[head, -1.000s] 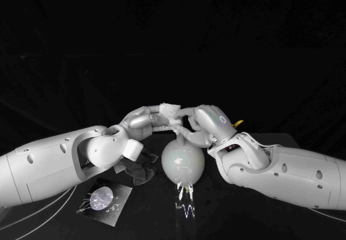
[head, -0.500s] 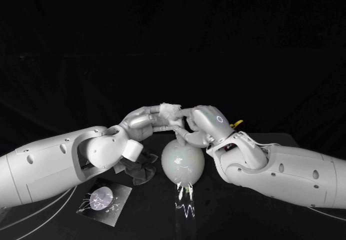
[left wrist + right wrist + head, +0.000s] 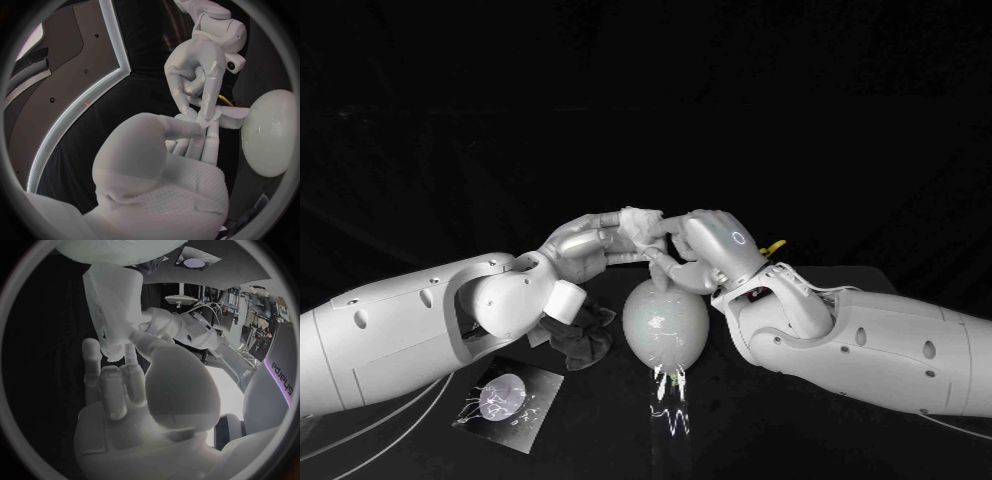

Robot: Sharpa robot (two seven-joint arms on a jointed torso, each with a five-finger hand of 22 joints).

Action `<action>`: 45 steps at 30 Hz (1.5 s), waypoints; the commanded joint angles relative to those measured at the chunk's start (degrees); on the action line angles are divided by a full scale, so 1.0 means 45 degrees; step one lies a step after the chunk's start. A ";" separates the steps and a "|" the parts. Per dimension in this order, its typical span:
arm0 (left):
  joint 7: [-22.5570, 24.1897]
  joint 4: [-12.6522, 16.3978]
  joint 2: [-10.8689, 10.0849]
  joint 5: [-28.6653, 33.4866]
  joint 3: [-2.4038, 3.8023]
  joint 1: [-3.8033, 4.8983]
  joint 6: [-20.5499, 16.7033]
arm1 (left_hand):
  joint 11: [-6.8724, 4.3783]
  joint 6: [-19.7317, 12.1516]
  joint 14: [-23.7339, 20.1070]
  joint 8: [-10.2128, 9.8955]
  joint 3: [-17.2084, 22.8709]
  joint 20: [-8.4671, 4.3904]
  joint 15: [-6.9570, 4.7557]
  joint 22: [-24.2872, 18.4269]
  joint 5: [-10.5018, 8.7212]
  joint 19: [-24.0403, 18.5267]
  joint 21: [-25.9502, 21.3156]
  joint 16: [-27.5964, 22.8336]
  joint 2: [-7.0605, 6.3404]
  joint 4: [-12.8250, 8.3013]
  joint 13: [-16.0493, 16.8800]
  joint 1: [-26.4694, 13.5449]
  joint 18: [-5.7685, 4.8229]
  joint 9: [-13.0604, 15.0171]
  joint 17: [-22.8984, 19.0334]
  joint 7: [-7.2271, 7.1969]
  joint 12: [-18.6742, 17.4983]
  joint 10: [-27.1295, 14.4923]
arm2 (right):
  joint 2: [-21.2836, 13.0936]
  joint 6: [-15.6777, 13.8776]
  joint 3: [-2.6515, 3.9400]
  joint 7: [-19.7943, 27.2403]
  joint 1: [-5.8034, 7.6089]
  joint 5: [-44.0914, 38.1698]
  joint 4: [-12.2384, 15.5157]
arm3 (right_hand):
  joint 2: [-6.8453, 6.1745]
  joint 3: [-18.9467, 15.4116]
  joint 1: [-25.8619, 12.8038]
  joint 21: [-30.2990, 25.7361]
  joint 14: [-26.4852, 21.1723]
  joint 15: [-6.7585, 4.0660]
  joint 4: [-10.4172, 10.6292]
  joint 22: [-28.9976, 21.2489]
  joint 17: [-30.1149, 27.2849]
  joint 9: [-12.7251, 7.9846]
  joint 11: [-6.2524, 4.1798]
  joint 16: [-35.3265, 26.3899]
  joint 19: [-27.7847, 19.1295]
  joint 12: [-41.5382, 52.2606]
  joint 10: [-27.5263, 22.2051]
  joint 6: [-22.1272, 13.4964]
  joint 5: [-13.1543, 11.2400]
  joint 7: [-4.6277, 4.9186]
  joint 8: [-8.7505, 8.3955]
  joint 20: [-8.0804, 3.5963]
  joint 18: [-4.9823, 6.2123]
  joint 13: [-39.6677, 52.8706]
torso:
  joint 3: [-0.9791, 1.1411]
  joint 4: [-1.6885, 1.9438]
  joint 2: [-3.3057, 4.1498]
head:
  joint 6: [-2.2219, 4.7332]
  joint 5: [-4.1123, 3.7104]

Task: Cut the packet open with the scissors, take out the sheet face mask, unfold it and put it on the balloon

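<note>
**Sheet mask (image 3: 643,222) pinched between both robot hands above the balloon (image 3: 661,325)**

Fingertips of the left robot hand (image 3: 589,243) and the right robot hand (image 3: 711,238) meet just over the balloon's top. Each pinches the crumpled white mask, with the left hand's other fingers stretched out and the right's curled. From the left wrist, the right robot hand (image 3: 197,75) comes down onto the mask's edge (image 3: 209,114), which lies across the left fingers (image 3: 187,131). The balloon (image 3: 272,132) sits just beside them. From the right wrist, the mask (image 3: 109,305) stretches as a pale translucent strip from the fingers toward the balloon (image 3: 119,250); whether it touches cannot be told.

Room is tight around the balloon. The right forearm's edge runs just beside one flank, and a dark crumpled cloth (image 3: 581,335) fills the gap to the left arm on the other. The opened packet (image 3: 509,395) lies flat on the desk (image 3: 589,435) toward its near left, under the left forearm and well apart from the balloon.
</note>
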 commanded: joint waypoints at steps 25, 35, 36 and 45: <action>0.0216 0.0083 0.0029 -0.0078 0.0041 0.0034 -0.0110 | -0.0049 0.0268 0.0529 0.0288 0.0457 -0.0012 -0.0148 0.0020 0.0031 0.0630 0.0235 0.0325 0.0131 0.0236 0.0030 -0.0141 0.0141 0.0058 0.0147 0.1662 0.0026 0.0493 | -0.0148 0.0068 -0.0014 0.0159 -0.0020 0.0387 0.0175 | 0.0249 0.0275 -0.0092 0.0580 0.1142 -0.0236 0.0156 0.0457 0.2886 0.0193 -0.0198 0.0154 0.0657 0.0373 0.0922 0.0045 -0.0018 -0.0071 0.0272 -0.0055 -0.0063 0.2515 | 0.0001 -0.0005 -0.0009 | -0.0008 0.0032; 0.0345 0.0150 0.0032 -0.0298 0.0041 0.0034 -0.1069 | -0.0269 0.0872 0.2294 0.0757 0.0604 -0.0221 -0.0566 0.0205 0.0072 0.2164 0.0948 0.1097 0.0090 0.0402 0.0161 -0.0326 0.0419 0.0189 0.0495 0.1596 0.0248 0.2530 | -0.0185 0.0138 -0.0014 0.0252 -0.0020 0.0690 0.0256 | 0.0259 0.0292 -0.0163 0.0546 0.1092 -0.0247 0.0239 0.0437 0.2771 0.0211 -0.0211 0.0115 0.0635 0.0202 0.0861 0.0001 -0.0017 -0.0086 0.0287 -0.0066 -0.0054 0.2391 | -0.0005 -0.0010 -0.0007 | -0.0011 0.0024; 0.0358 0.0167 0.0032 -0.0332 0.0041 0.0034 -0.1157 | -0.0322 0.0923 0.2648 0.0822 0.0674 -0.0328 -0.0660 0.0236 0.0123 0.2472 0.1100 0.1234 0.0046 0.0376 0.0161 -0.0373 0.0421 0.0199 0.0577 0.1573 0.0265 0.2808 | -0.0184 0.0167 -0.0014 0.0263 -0.0020 0.0707 0.0260 | 0.0260 0.0293 -0.0166 0.0516 0.1084 -0.0248 0.0244 0.0414 0.2754 0.0212 -0.0212 0.0109 0.0605 0.0180 0.0852 -0.0003 -0.0017 -0.0086 0.0287 -0.0067 -0.0046 0.2374 | -0.0001 -0.0008 -0.0005 | -0.0006 0.0028; 0.0418 0.0296 0.0037 -0.0629 0.0041 0.0034 -0.1572 | -0.0461 0.0956 0.3551 0.0988 0.0833 -0.0644 -0.0900 0.0315 0.0655 0.3253 0.1537 0.1599 -0.0082 0.0297 0.0136 -0.0488 0.0396 0.0209 0.0952 0.1487 0.0179 0.3155 | -0.0183 0.0308 -0.0014 0.0357 -0.0020 0.0829 0.0299 | 0.0259 0.0297 -0.0164 0.0482 0.1080 -0.0250 0.0244 0.0388 0.2745 0.0214 -0.0214 0.0106 0.0571 0.0165 0.0847 -0.0008 -0.0017 -0.0089 0.0289 -0.0067 -0.0037 0.2364 | -0.0006 -0.0008 -0.0006 | 0.0005 0.0064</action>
